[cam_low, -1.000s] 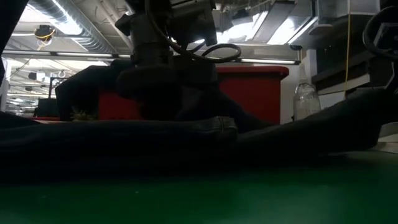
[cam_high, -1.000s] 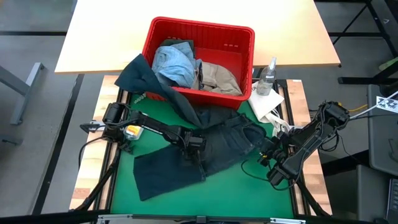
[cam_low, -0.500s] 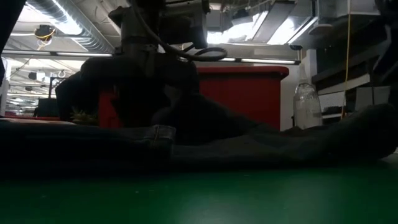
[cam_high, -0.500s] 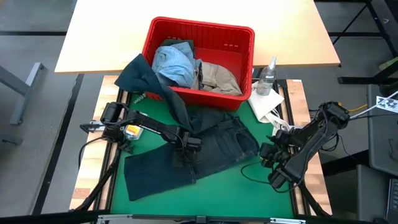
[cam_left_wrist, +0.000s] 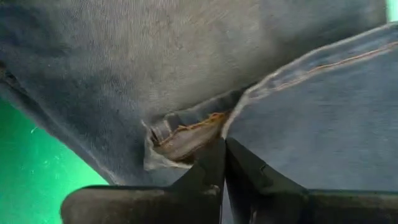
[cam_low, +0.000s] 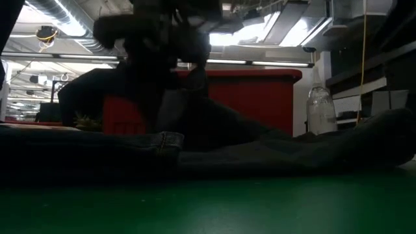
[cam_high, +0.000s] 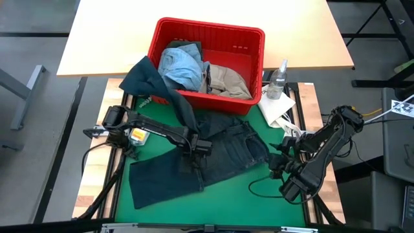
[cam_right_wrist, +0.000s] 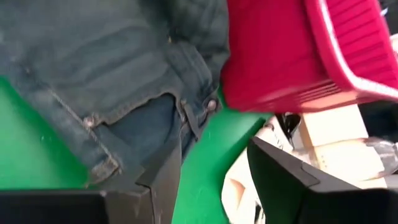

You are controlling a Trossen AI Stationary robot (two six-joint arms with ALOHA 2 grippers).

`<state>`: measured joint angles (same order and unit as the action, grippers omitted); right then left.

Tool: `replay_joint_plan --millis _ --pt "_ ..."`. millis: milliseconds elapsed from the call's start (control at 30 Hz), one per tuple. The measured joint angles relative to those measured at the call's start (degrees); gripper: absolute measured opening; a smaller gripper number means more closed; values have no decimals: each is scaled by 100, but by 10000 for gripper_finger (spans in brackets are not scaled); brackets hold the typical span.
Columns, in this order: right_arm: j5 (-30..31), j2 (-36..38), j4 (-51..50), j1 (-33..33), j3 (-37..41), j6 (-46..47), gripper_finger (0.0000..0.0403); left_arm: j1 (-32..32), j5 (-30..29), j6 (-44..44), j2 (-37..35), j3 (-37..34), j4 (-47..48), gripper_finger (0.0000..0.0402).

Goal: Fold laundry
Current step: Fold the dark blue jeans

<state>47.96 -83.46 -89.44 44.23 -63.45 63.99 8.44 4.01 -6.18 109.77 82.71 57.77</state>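
**End effectors spread the jeans before any fold**

Left end effector (cam_high: 199, 147), seen from above, sits over the middle of the dark navy jeans (cam_high: 194, 165), which lie crumpled across the green surface (cam_high: 259, 197) in front of the red basket (cam_high: 207, 39). Light blue denim (cam_high: 181, 65) and a beige khaki piece (cam_high: 226, 81) are in the basket; a leg of the navy jeans hangs over its near left corner. Right end effector (cam_high: 275, 166) hovers just off the jeans' right edge.

Level with the surface, the jeans (cam_low: 162, 146) are a low, rumpled ridge, with a dark arm above them.

From the left wrist, the end effector (cam_left_wrist: 224, 155) has its fingers pressed together, tips at a seam of the jeans (cam_left_wrist: 298, 118); whether any cloth is pinched I cannot tell.

From the right wrist, the end effector (cam_right_wrist: 214, 168) stands wide apart and holds nothing, the waistband (cam_right_wrist: 124, 118) just ahead.

Judgement: this is the flattening step. Next, the right one likely needs to close on the waistband so both can pull the jeans taut
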Motion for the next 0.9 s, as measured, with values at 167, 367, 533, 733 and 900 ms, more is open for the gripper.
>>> replay_joint_plan --millis 167,367,533,733,900 --pt "368 -2 265 -1 -1 -134 186 16 286 -436 -299 73 78 4" --pt "666 -2 996 -2 -1 -1087 186 77 480 -1425 -489 75 174 4" --pt "693 -3 1272 -2 -1 -1349 186 228 1170 -1760 -489 72 544 5" --pt "693 -4 1352 -2 -1 -1349 186 441 1662 -2108 -489 38 638 17" --pt "693 -4 1354 -2 -1 -1351 186 579 1654 -2408 -489 38 655 69"
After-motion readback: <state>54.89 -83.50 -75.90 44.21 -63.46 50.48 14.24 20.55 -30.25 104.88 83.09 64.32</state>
